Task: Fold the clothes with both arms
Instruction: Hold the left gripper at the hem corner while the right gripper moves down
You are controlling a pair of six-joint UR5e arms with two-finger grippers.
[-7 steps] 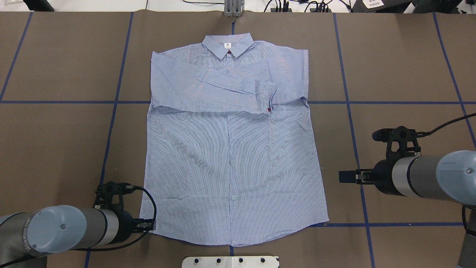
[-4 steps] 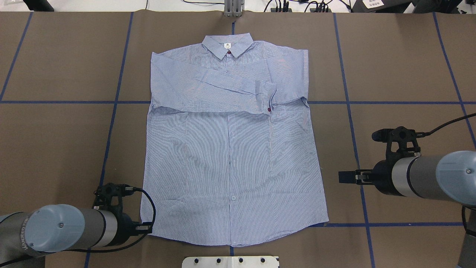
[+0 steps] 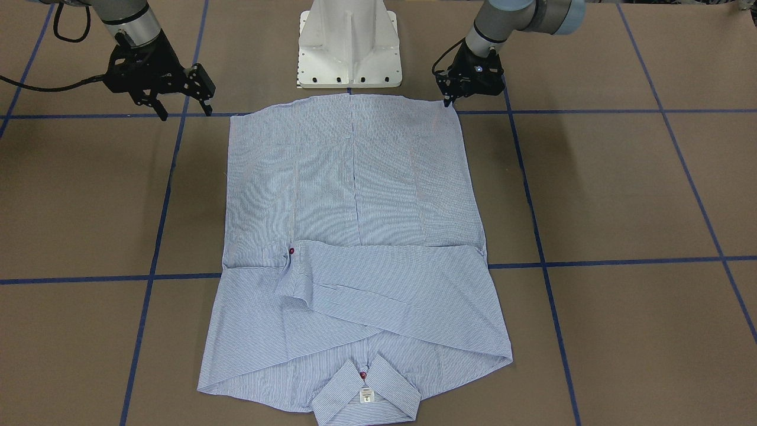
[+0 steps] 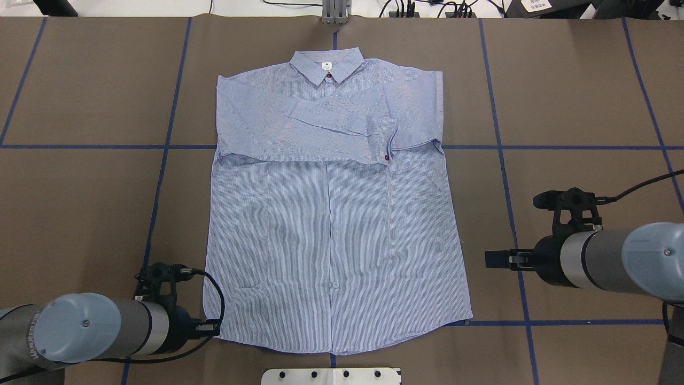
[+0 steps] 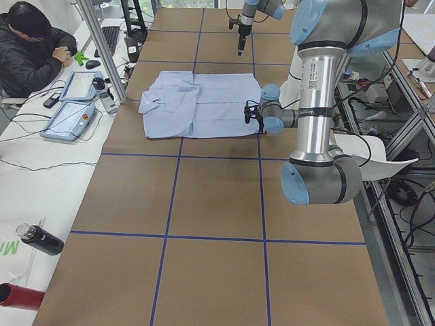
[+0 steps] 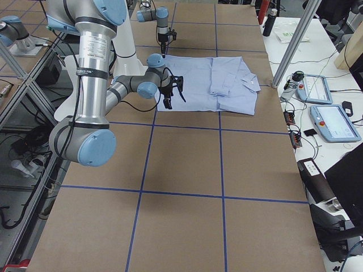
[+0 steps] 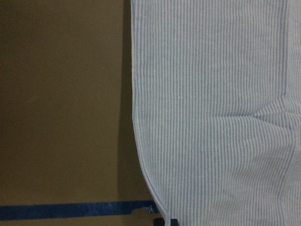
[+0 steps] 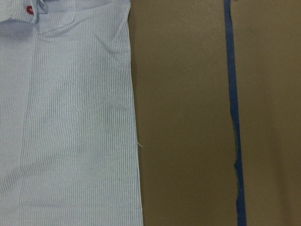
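The light blue striped shirt lies flat and buttoned on the brown table, collar at the far side, both sleeves folded across the chest. It also shows in the front view. My left gripper is low at the shirt's near left hem corner, and in the front view its jaws are together on that corner. The left wrist view shows the left side edge running down to a fingertip. My right gripper is open and empty over bare table, right of the shirt's side edge. Its spread fingers show in the front view.
The white pedestal base stands just behind the shirt's hem. Blue tape lines cross the table. A metal post stands at the far edge. An operator sits beside tablets at a side desk beyond the collar end.
My right gripper has moved a little toward the near side, along the shirt's right edge. My left gripper has shifted slightly nearer at the hem corner. The shirt lies as before.
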